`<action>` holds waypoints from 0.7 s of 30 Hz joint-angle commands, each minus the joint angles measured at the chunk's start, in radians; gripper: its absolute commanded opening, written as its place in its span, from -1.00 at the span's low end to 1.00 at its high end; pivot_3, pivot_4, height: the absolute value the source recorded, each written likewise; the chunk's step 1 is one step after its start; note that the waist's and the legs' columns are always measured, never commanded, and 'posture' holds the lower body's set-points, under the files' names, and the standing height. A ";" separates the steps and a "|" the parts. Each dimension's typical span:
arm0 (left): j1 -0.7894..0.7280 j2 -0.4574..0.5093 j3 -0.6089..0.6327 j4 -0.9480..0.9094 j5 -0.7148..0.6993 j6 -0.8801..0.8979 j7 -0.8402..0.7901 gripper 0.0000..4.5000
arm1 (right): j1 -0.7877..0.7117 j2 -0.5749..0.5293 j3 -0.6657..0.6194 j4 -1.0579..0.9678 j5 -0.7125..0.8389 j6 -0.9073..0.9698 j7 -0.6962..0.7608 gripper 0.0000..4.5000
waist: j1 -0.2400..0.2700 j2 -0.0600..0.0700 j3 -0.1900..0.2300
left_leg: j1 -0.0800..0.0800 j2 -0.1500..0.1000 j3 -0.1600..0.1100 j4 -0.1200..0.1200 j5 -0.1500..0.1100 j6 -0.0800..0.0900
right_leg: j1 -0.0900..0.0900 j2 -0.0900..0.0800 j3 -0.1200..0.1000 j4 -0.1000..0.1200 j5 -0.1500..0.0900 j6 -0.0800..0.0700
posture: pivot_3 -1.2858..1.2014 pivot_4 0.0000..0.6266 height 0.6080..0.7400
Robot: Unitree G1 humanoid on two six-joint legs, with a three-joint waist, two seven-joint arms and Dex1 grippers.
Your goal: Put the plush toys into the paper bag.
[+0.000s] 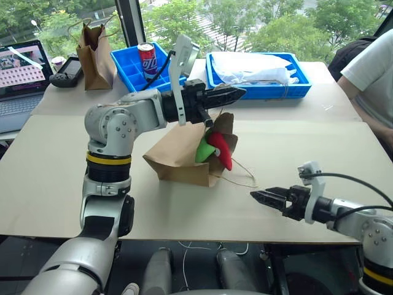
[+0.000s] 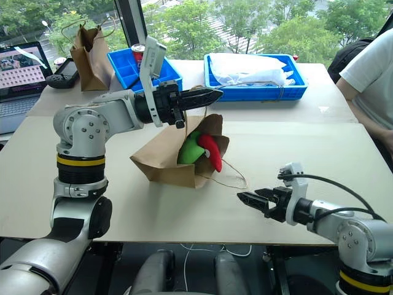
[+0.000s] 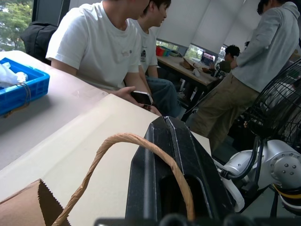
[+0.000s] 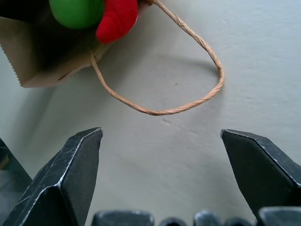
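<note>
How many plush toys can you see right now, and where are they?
2. The green plush toy and the red plush toy sit side by side in the mouth of the paper bag; more could be hidden inside.

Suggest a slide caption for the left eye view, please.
Left gripper shut on the bag handle, red toy and green toy at its mouth, right gripper open nearby.

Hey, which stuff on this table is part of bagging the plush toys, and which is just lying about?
Part of the job: paper bag, red toy, green toy.

Lying about: taller bag, soda can, blue trays, laptop.
</note>
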 commanded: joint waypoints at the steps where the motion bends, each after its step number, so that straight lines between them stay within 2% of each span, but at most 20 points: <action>1: -0.008 -0.008 0.014 -0.024 -0.016 -0.024 -0.002 -1.00 | -0.017 0.075 -0.059 0.029 0.060 -0.001 -0.068 0.98 | 0.001 0.000 0.000 | 0.000 0.000 0.000 0.000 0.000 0.000 | 0.000 0.000 0.000 0.000 0.000 0.000 | 0.03 -0.52 0.17; 10: -0.002 -0.007 0.019 -0.030 -0.016 -0.021 0.002 -1.00 | -0.100 0.248 -0.172 0.141 0.241 -0.013 -0.242 0.98 | 0.001 0.000 0.000 | 0.000 0.000 0.000 0.000 0.000 0.000 | 0.000 0.000 0.000 0.000 0.000 0.000 | 0.03 -0.52 0.17; 11: -0.002 -0.006 0.020 -0.030 -0.016 -0.021 0.003 -1.00 | -0.107 0.256 -0.177 0.149 0.257 -0.016 -0.260 0.76 | 0.001 0.000 0.000 | 0.000 0.000 0.000 0.000 0.000 0.000 | 0.000 0.000 0.000 0.000 0.000 0.000 | 0.03 -0.52 0.17; 15: -0.003 -0.004 0.022 -0.029 -0.016 -0.020 0.005 -1.00 | -0.124 0.269 -0.173 0.158 0.308 -0.038 -0.313 0.21 | 0.001 0.000 0.000 | 0.000 0.000 0.000 0.000 0.000 0.000 | 0.000 0.000 0.000 0.000 0.000 0.000 | 0.03 -0.52 0.17; 21: -0.005 0.009 0.022 -0.022 -0.006 -0.028 0.002 -1.00 | -0.198 0.233 -0.175 0.107 0.524 -0.125 -0.356 -0.72 | -0.001 0.000 0.000 | 0.000 0.000 0.000 0.000 0.000 0.000 | 0.000 0.000 0.000 0.000 0.000 0.000 | 0.03 -0.52 0.17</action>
